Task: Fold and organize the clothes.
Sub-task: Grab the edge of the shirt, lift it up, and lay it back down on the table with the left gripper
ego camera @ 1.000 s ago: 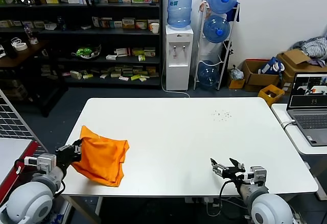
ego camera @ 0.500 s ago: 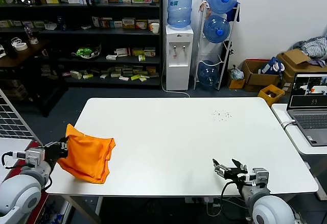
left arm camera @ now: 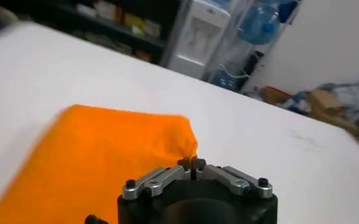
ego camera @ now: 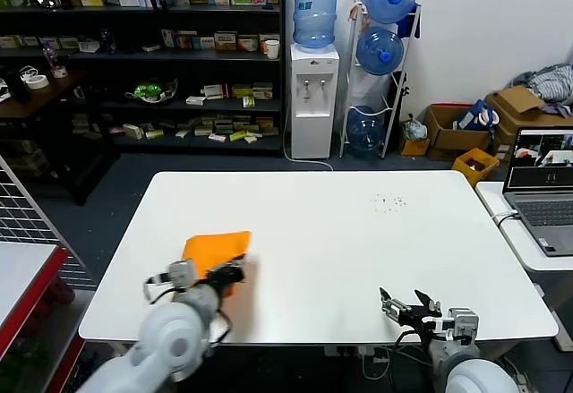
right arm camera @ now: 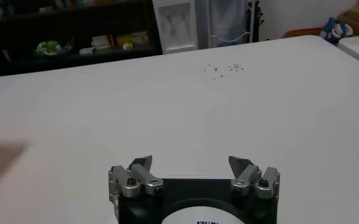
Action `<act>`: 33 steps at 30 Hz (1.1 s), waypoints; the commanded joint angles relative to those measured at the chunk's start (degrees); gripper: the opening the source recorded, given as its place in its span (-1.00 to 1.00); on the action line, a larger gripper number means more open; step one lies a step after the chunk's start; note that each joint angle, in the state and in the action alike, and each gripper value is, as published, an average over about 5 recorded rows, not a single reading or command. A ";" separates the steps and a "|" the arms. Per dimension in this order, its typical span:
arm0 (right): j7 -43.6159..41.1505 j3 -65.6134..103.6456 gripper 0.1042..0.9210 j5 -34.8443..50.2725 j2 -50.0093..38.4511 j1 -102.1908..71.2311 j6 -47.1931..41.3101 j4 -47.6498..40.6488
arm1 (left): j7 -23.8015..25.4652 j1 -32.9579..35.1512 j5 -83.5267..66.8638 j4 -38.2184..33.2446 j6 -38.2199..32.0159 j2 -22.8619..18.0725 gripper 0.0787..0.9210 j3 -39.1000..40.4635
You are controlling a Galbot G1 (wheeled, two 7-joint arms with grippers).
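The bright orange T-shirt (ego camera: pixel 215 248) is being swung over the white table (ego camera: pixel 340 241) near its front left part. My left gripper (ego camera: pixel 235 272) is shut on a pinched corner of the shirt, as the left wrist view shows: the fingertips (left arm camera: pixel 192 162) meet on the orange fabric (left arm camera: pixel 100 152). No lettering or label shows. My right gripper (ego camera: pixel 407 311) is open and empty, low over the table's front right edge; it also shows in the right wrist view (right arm camera: pixel 191 163) above bare tabletop.
A laptop (ego camera: pixel 544 187) sits on a side table at the right. A water dispenser (ego camera: pixel 311 98) and shelves stand behind the table. Small dark specks (ego camera: pixel 389 200) lie on the far right part of the tabletop. A wire rack is at the left.
My left arm has swung from the table's left edge inward, bringing the orange shirt to the right over the tabletop. My right gripper has drifted slightly lower and right.
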 commanded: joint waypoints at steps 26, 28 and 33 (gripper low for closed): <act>-5.26 4.61 0.76 -2.14 -1.47 -3.44 4.07 2.16 | 1.09 -14.55 10.89 24.97 -1.84 -32.37 -0.87 19.68; -7.18 6.39 0.76 -2.17 -3.46 -5.53 5.24 3.56 | 1.29 -12.96 10.66 21.38 -1.84 -31.13 -0.76 18.51; -13.33 14.83 0.76 -1.85 -10.53 -15.49 12.36 6.78 | 7.42 -3.55 14.03 7.22 -2.64 -21.68 -0.41 12.03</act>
